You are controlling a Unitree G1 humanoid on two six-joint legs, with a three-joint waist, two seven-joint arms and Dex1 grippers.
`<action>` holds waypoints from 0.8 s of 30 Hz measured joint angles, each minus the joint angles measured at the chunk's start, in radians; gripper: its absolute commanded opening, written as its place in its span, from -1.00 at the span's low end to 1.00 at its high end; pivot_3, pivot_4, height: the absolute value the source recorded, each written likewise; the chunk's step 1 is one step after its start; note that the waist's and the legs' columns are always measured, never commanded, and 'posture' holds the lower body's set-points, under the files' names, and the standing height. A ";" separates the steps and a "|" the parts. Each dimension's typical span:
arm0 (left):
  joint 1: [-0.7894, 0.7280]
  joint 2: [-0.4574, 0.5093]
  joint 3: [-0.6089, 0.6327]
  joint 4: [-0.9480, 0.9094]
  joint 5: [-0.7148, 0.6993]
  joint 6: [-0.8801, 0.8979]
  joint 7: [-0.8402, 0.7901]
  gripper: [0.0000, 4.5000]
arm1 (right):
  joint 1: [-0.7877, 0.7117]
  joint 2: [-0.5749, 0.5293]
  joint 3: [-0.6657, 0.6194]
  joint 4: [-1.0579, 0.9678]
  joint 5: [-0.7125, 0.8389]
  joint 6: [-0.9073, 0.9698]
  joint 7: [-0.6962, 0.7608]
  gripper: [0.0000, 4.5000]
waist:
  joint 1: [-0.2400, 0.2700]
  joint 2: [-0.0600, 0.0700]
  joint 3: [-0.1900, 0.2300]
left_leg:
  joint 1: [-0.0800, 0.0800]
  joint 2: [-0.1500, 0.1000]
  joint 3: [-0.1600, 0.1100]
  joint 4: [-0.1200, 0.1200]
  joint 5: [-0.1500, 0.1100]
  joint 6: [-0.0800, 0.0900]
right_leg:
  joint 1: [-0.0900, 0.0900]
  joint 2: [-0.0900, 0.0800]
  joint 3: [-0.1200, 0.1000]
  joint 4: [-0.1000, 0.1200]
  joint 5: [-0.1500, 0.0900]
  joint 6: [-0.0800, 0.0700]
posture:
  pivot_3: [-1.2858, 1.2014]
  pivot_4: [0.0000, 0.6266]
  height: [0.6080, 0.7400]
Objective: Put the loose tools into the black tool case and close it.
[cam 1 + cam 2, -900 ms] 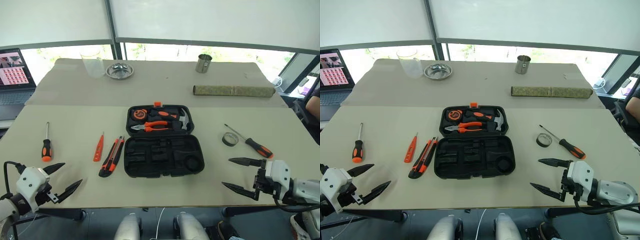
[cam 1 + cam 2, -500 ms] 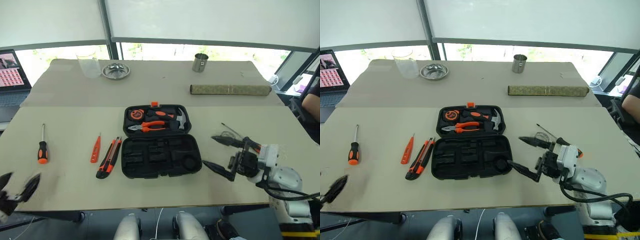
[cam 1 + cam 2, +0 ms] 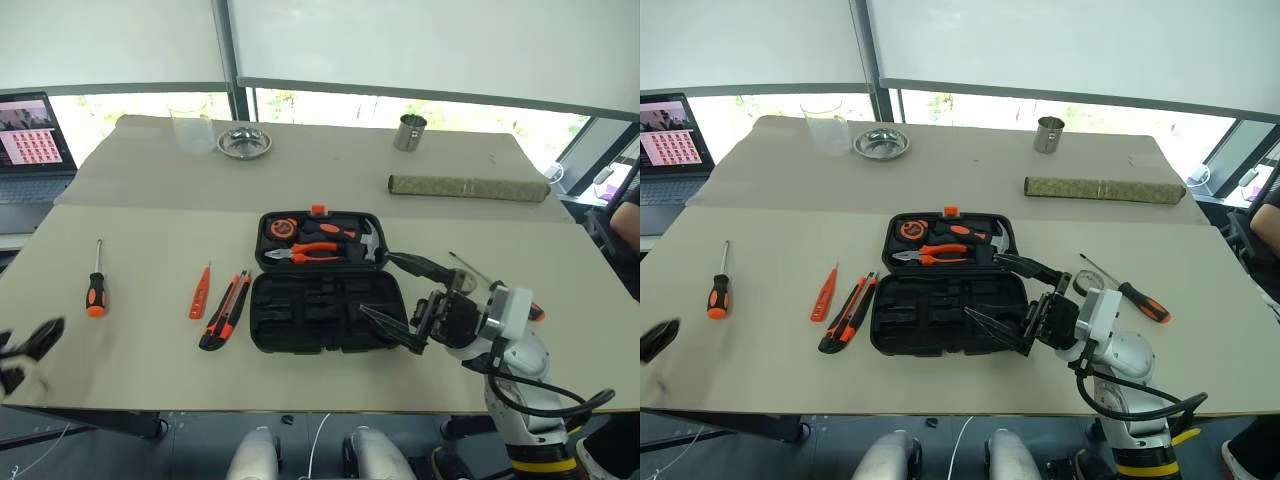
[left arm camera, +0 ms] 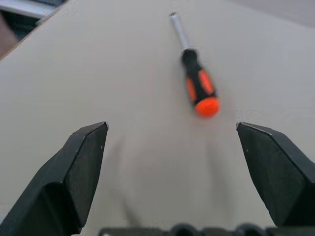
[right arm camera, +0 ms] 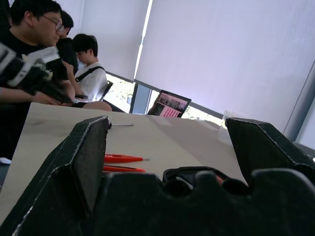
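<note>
The black tool case [image 3: 325,312] lies open at the table's middle, its far half holding pliers and a hammer. To its left lie the utility knife [image 3: 224,312] and the slim tester screwdriver [image 3: 200,293]. Farther left is one screwdriver [image 3: 95,290], seen ahead of my open left gripper [image 4: 171,127], which hovers at the front left corner. My right gripper [image 3: 378,284] stands open over the case's right edge, pointing left. Behind it lie the second screwdriver [image 3: 1135,297] and the tape roll [image 3: 1080,281], both partly hidden.
Beyond the table's left edge stands a laptop, and along the far edge stand a clear cup [image 3: 190,122], a metal dish [image 3: 244,142], a metal mug [image 3: 408,132] and a rolled mat [image 3: 468,186]. Several people [image 5: 34,49] sit beyond the table's left side.
My right gripper has swung left from the table's front right to the case's right edge. My left gripper has slid outward to the front left corner. Both stay open.
</note>
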 measured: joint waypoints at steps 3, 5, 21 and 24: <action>-0.172 0.042 -0.141 0.131 0.064 0.055 0.055 1.00 | -0.038 -0.015 0.004 0.020 0.000 0.009 0.004 0.96 | -0.011 0.003 0.001 | 0.000 -0.001 0.001 0.000 0.000 0.000 | -0.001 0.001 0.001 0.001 0.000 0.000 | 0.03 -0.52 1.00; -0.275 0.046 -0.226 0.231 0.113 0.073 0.077 1.00 | -0.049 -0.028 0.002 0.038 0.000 0.014 0.014 0.96 | -0.018 0.001 0.001 | -0.004 0.001 0.000 -0.001 0.000 0.000 | -0.007 0.003 0.001 0.001 0.002 -0.002 | 0.03 -0.52 1.00; -0.368 0.050 -0.328 0.371 0.257 0.082 -0.022 -0.58 | -0.062 -0.121 -0.059 0.124 -0.018 -0.005 0.054 1.00 | -0.015 0.001 0.001 | -0.009 0.000 0.002 -0.001 -0.001 -0.002 | -0.015 0.000 0.004 0.007 0.001 -0.001 | 0.03 -0.52 1.00; -0.300 0.068 -0.325 0.338 0.272 -0.005 -0.148 -0.58 | -0.029 -0.147 -0.071 0.124 -0.008 -0.005 0.070 1.00 | -0.012 0.001 0.001 | -0.010 0.000 0.002 -0.001 -0.001 -0.003 | -0.015 0.000 0.004 0.007 0.001 -0.001 | 0.03 -0.52 1.00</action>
